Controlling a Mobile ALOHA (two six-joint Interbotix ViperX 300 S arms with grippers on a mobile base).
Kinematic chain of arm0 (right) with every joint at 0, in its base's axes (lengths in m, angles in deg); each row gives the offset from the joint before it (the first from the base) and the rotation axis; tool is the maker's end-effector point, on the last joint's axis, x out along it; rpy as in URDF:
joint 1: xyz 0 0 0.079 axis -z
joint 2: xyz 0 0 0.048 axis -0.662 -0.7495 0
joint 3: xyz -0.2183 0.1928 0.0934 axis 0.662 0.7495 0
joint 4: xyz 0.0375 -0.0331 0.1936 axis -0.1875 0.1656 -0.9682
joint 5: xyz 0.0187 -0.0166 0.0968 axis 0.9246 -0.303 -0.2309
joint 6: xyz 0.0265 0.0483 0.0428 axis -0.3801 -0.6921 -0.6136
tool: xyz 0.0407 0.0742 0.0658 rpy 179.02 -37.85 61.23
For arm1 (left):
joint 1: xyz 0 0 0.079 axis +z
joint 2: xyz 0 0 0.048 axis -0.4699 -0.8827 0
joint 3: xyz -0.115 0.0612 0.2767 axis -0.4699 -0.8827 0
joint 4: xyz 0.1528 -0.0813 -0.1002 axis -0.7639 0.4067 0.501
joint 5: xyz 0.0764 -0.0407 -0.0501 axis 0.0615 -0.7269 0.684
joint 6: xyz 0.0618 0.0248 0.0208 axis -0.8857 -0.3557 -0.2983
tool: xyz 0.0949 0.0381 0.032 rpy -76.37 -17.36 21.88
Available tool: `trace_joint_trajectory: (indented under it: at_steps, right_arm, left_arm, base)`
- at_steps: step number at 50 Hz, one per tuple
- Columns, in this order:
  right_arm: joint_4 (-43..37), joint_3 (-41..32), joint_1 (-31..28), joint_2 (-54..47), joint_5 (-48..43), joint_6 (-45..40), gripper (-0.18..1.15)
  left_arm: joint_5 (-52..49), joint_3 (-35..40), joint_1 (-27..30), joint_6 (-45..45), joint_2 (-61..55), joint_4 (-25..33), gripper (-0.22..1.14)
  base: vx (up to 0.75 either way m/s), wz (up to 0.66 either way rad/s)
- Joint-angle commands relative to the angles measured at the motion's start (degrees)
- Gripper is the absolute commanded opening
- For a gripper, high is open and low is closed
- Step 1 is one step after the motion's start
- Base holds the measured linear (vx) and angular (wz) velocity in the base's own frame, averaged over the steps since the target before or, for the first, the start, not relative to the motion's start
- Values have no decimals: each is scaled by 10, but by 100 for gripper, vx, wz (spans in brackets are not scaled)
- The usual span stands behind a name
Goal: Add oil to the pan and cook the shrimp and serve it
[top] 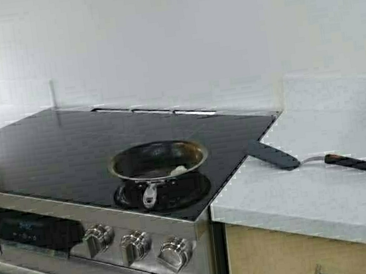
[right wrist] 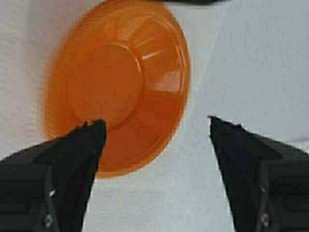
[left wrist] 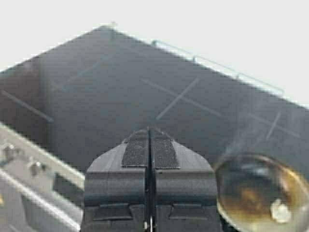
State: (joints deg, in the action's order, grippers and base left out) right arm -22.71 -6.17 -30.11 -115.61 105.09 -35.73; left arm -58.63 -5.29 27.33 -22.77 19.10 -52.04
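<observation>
The pan sits on the front right burner of the black cooktop, its short steel handle pointing toward the knobs. The shrimp lies inside it near the front right wall. In the left wrist view the pan shows brownish, glossy patches around the shrimp, and a faint haze rises above it. My left gripper is shut and empty, hovering over the cooktop to the pan's left. My right gripper is open above the white counter, beside an orange bowl. The oil is out of view.
A black spatula with a dark handle lies on the white counter right of the stove, its head reaching over the cooktop's edge. Steel knobs line the stove front. The orange bowl is empty.
</observation>
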Motion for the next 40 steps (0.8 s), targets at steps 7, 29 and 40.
trace_joint_trajectory:
  at_steps: [7, 29, 40]
  right_arm:
    - [-70, -30, -13, 71, -9, 20, 96]
    - [-296, 53, -126, 241, -173, 24, 91]
    - [-359, 120, -181, 304, -247, 18, 49]
  left_arm:
    - [4, 8, 1, 2, -1, -1, 3]
    - [4, 8, 1, 3, 1, -1, 3]
    - [4, 7, 0, 4, 1, -1, 3]
  base:
    - [0, 0]
    - [0, 0]
    - [0, 0]
